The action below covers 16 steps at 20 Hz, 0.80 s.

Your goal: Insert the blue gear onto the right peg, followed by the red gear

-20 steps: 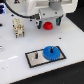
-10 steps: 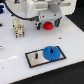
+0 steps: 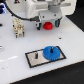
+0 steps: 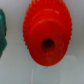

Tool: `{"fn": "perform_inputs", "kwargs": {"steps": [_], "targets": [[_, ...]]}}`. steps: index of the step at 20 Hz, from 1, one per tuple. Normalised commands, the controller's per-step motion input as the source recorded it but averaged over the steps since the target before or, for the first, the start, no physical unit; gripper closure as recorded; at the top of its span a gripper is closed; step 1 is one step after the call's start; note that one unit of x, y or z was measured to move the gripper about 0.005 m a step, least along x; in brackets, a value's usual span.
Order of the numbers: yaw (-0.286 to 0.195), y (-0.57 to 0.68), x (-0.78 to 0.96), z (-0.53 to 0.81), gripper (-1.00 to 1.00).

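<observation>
Item: small round bright-red gear (image 3: 48, 25) with a raised hub, resting on the white tabletop (image 3: 70, 40) beneath the white robot gripper (image 3: 48, 24), near the middle top of the exterior view. In the wrist view the red gear (image 4: 48, 36) fills most of the picture, toothed rim and dark centre hole facing the camera. The jaws are open around it, one finger on each side.

Item: flat round bright-blue toothed disc with the right peg poking up through its centre, the blue gear (image 3: 52, 52). It lies on the grey rectangular plate with black frame (image 3: 35, 60), at that plate's end toward the exterior view's right, well apart from the red gear.

Item: thin dark upright pin (image 3: 39, 54), standing free on the plate just beside the blue gear. The right peg itself can be seen poking up through the blue hub.

Item: white bracket fixture (image 3: 18, 28), toward the exterior view's left.

Item: dark green object (image 4: 2, 34), at the wrist view's edge; blurred, identity unclear.
</observation>
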Motion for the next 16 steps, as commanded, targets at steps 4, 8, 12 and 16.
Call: {"fn": "perform_inputs", "kwargs": {"steps": [4, 8, 12, 16], "targets": [[0.000, 0.01, -0.12, 0.01, 1.00], [0.000, 0.02, -0.13, 0.00, 1.00], [0.000, 0.02, -0.08, 0.01, 1.00], [0.000, 0.03, -0.03, 0.04, 1.00]]}}
